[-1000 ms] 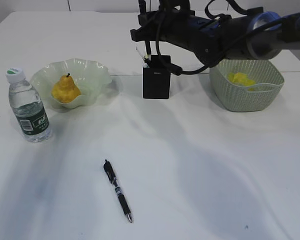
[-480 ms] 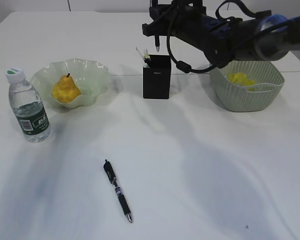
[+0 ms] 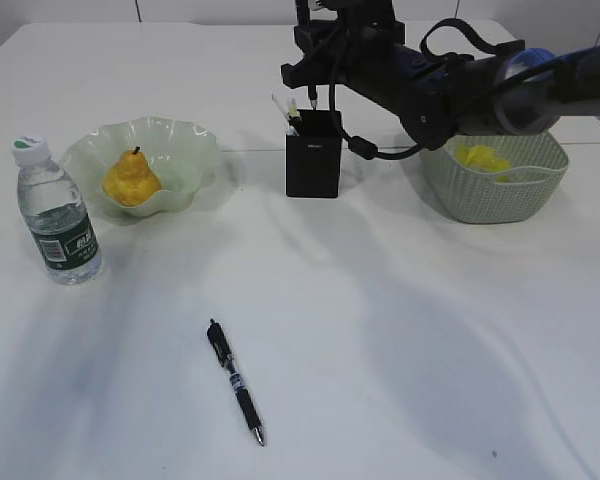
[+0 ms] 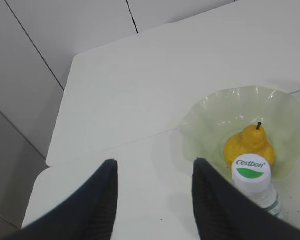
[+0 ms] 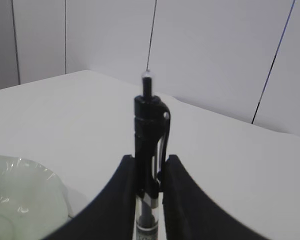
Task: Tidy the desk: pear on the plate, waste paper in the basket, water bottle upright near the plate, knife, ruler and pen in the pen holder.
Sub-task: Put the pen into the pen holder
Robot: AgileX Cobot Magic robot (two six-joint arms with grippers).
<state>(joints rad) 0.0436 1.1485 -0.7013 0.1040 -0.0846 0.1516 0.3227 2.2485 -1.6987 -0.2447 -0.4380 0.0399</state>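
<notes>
Two pens (image 3: 236, 383) (image 5: 149, 150), one pear (image 3: 131, 180), one bottle (image 3: 58, 212).

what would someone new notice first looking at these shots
Probably the dark right arm reaching across the back of the desk, its pincer shut on a black pen held upright just above the black pen holder. Next, the yellow pear sitting in the wavy green plate at back left, and a second pen lying alone in the foreground.
</notes>
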